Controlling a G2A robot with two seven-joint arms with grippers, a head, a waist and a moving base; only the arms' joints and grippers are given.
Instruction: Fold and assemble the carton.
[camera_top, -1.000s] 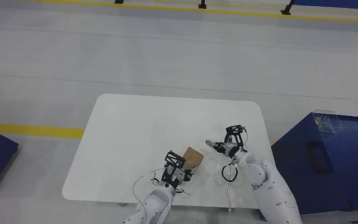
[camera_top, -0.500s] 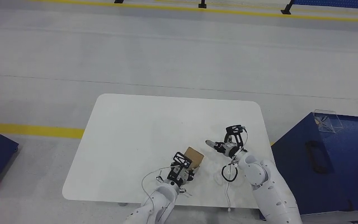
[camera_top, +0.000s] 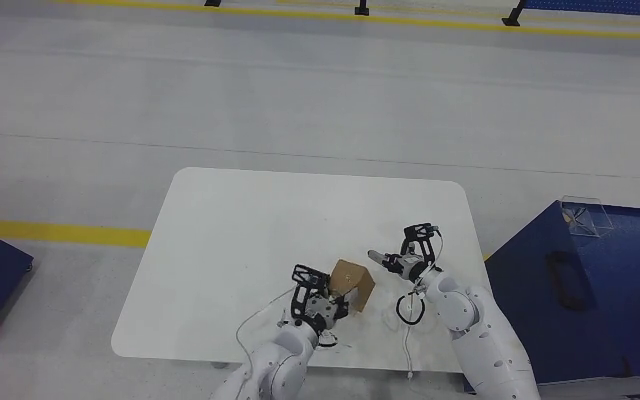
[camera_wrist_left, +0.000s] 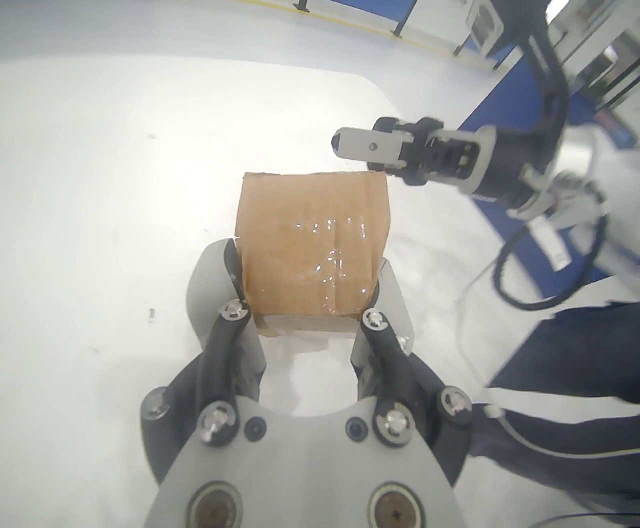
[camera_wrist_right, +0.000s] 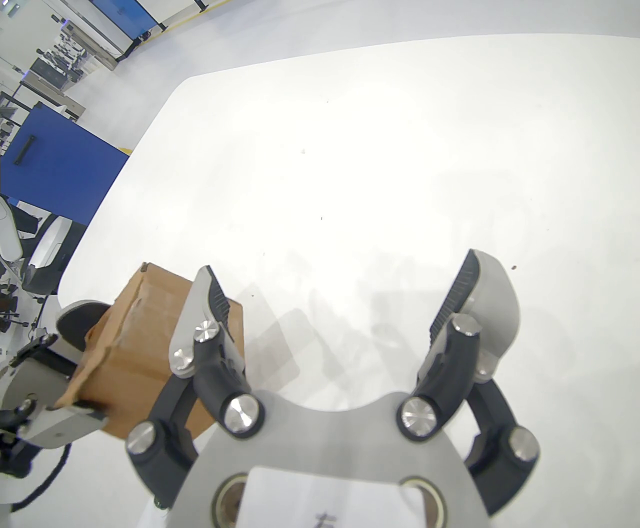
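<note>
Room around the carton (camera_top: 350, 281)
Beyond the carton and off to its left you have bare table (camera_top: 250, 230), open enough for a gripper to pass. On its near side the left gripper (camera_top: 318, 300) clamps both flanks and blocks your way in. At its far right corner the right gripper (camera_top: 385, 261) sits just beside it, fingers spread; whether it touches is unclear.
</note>
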